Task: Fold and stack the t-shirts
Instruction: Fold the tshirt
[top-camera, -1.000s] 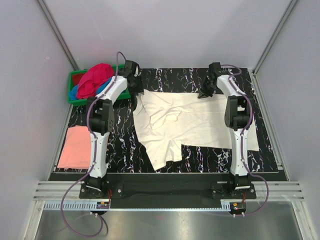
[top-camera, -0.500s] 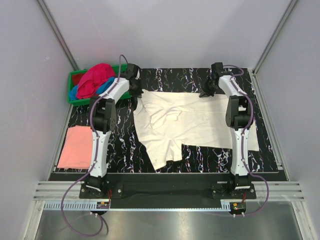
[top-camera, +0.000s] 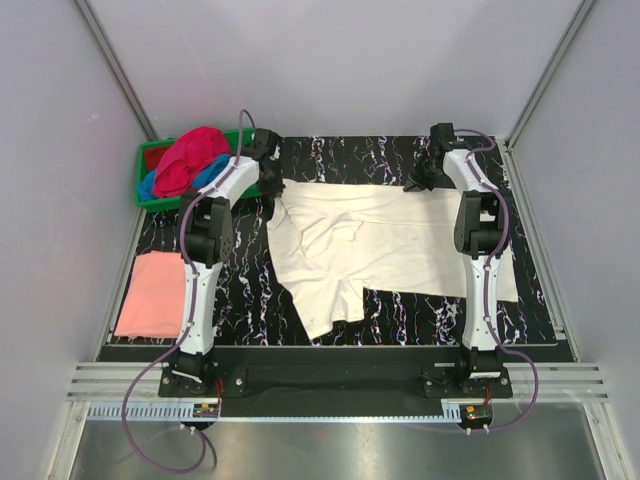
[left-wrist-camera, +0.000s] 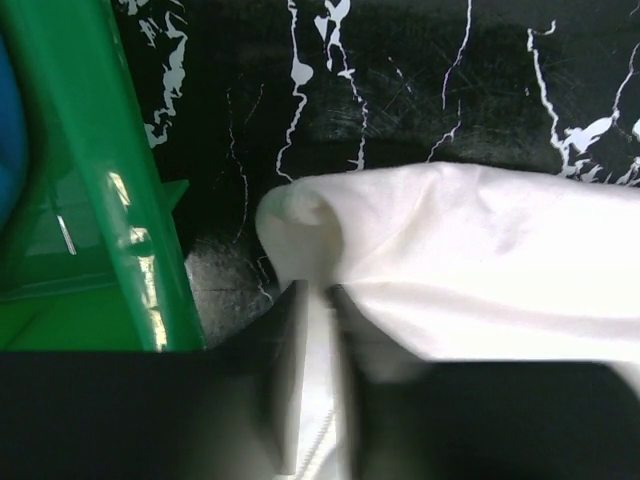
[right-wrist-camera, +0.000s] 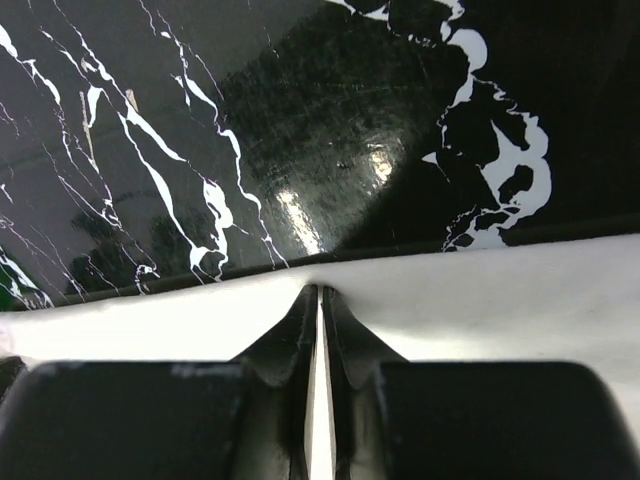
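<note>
Right, both my hands are pinched narrow on the far edge of the large cream cotton t-shirt (top-camera: 390, 240), spread across the middle of the black white-veined table (top-camera: 340, 160). My left hand (left-wrist-camera: 318, 300) is beside the green plastic crate (left-wrist-camera: 130, 180), my right hand (right-wrist-camera: 320, 300) toward the far-right corner. Best lift evenly, edge taut, then carry it toward the near edge. In the crate, at the far-left corner, a crumpled magenta-red shirt (top-camera: 190, 155) lies over a blue one (top-camera: 150, 184). A folded salmon-pink shirt (top-camera: 150, 295) lies by the left edge.
</note>
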